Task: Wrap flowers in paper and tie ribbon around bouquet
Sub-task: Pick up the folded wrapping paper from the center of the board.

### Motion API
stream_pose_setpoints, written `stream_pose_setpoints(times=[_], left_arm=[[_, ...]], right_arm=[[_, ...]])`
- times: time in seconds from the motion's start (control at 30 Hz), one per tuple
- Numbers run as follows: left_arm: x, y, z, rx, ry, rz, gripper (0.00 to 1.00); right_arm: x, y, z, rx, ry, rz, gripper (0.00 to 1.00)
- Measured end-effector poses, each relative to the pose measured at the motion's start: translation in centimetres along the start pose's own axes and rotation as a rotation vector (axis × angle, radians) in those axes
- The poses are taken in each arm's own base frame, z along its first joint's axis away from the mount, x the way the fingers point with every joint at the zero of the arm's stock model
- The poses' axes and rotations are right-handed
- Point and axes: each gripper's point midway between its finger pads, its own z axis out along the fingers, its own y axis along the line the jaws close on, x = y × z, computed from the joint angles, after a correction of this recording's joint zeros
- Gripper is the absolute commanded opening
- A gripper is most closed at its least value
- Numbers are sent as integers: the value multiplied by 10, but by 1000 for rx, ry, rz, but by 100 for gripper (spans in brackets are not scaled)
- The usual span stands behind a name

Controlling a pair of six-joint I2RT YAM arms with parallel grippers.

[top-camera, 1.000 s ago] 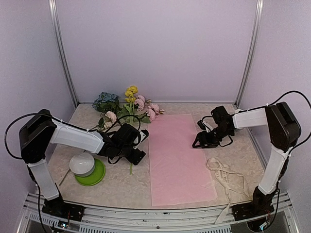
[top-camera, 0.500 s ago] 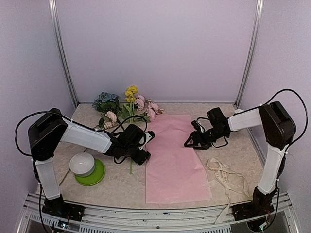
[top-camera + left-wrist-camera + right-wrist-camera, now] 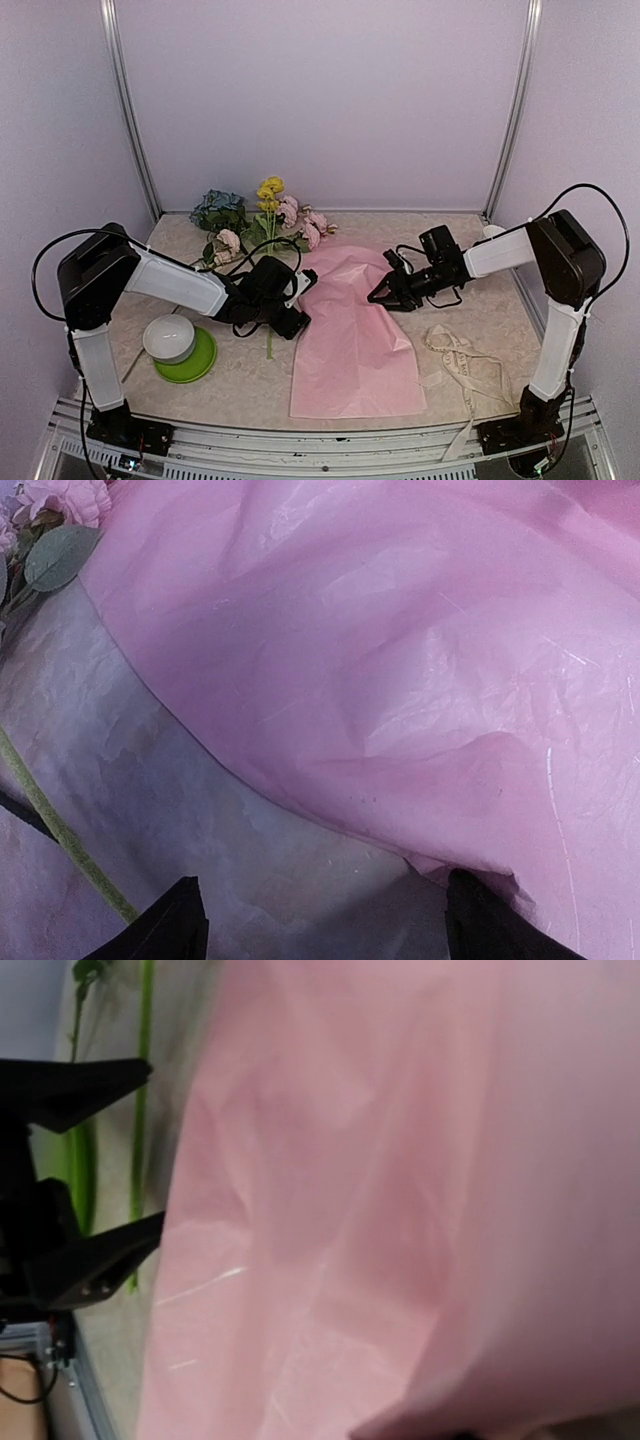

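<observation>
The pink paper lies mid-table, humped and creased at its far end. My left gripper stands open at its left edge. In the left wrist view the fingers straddle bare table, and the paper reaches the right one. My right gripper sits low on the sheet's right edge. The paper fills the right wrist view and hides its fingers. The flowers lie at the back left, stalks toward the left gripper. The ribbon is heaped at the front right.
A white bowl sits on a green plate at the front left, beside my left arm. A green stalk runs just left of the left fingers. Metal posts and pale walls close in the back and sides.
The right gripper has moved left, taking the paper with it. The sheet's far end has bunched up, and the sheet has slid and skewed toward the left gripper, which has barely moved.
</observation>
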Motion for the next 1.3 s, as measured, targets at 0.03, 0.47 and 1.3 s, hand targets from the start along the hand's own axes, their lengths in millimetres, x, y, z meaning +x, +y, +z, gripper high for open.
stream_pose_setpoints(times=[0.03, 0.47, 1.3], left_arm=[[0, 0, 0, 2, -2, -1, 80], [0, 0, 0, 16, -13, -10, 80], [1, 0, 0, 21, -22, -17, 79]], right_arm=[[1, 2, 0, -12, 2, 4, 57], [-2, 35, -9, -70, -35, -54, 59], [2, -20, -15, 283, -85, -64, 8]])
